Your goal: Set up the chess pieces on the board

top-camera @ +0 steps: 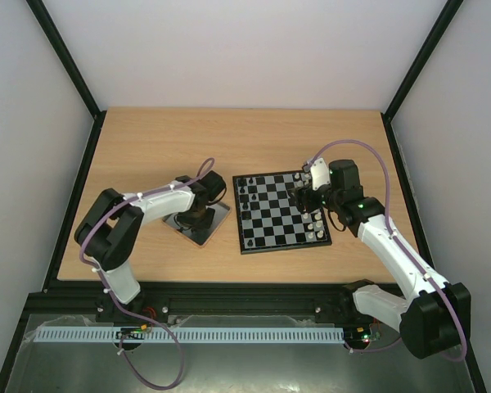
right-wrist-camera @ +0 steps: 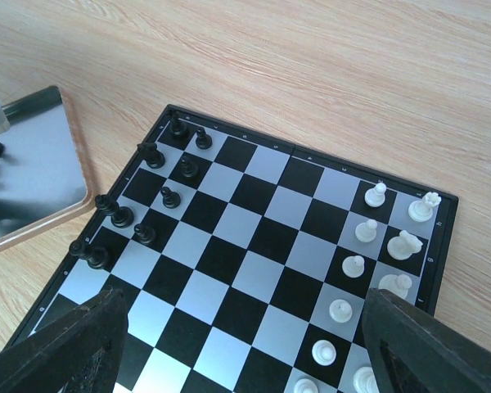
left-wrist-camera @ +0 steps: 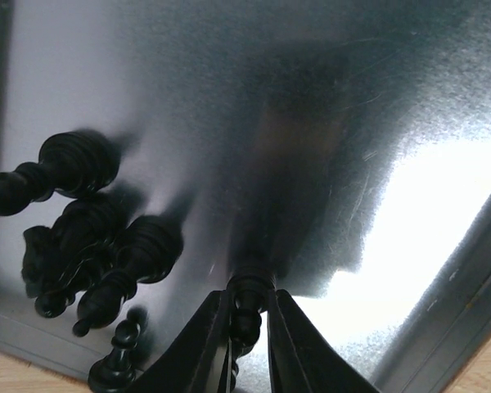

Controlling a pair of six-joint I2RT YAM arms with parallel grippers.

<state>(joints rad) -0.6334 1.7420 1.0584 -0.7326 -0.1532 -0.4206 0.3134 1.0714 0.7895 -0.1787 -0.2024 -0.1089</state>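
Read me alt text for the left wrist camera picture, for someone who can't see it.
The left arm's fingers are closed on a small black chess piece over a shiny grey metal tray. Several other black pieces lie jumbled together on the tray's left side.

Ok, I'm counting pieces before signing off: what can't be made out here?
- Top view: the right gripper covers the board's far right corner; chess pieces too small to name.
- Left wrist: the left gripper hides most of its black piece; loose black pieces blurred.
- Right wrist: board's near rows cut off by edge and fingers.
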